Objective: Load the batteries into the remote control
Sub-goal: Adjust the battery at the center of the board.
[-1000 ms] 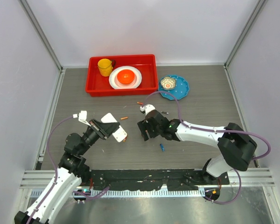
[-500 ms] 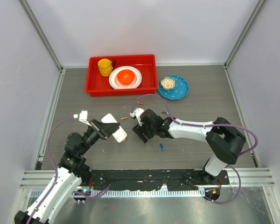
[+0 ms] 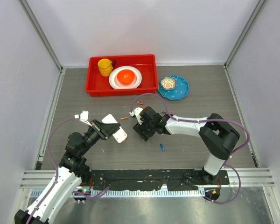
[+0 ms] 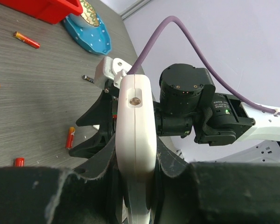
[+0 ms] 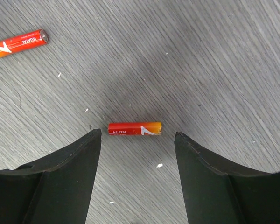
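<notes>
My left gripper (image 3: 108, 129) is shut on the white remote control (image 3: 115, 132) and holds it above the table; the left wrist view shows the remote (image 4: 136, 130) edge-on between the pads. Just to its right, my right gripper (image 3: 141, 131) points down, open. Seen from the right wrist, an orange-red battery (image 5: 134, 128) lies flat on the table between the tips of that gripper (image 5: 137, 136), touching neither. A second battery (image 5: 18, 43) lies further off. More batteries are scattered: orange (image 3: 124, 118), red (image 3: 140, 102), blue (image 3: 162, 147).
A red tray (image 3: 94, 87) at the back holds a yellow cup (image 3: 105, 66) and a white plate with an orange bowl (image 3: 126, 76). A blue plate (image 3: 182, 89) with a small cup (image 3: 168, 83) sits to its right. Loose batteries (image 4: 70, 137) lie under the two grippers.
My right gripper has moved left toward the remote and its jaws have narrowed a little. The left arm and the remote have stayed put.
</notes>
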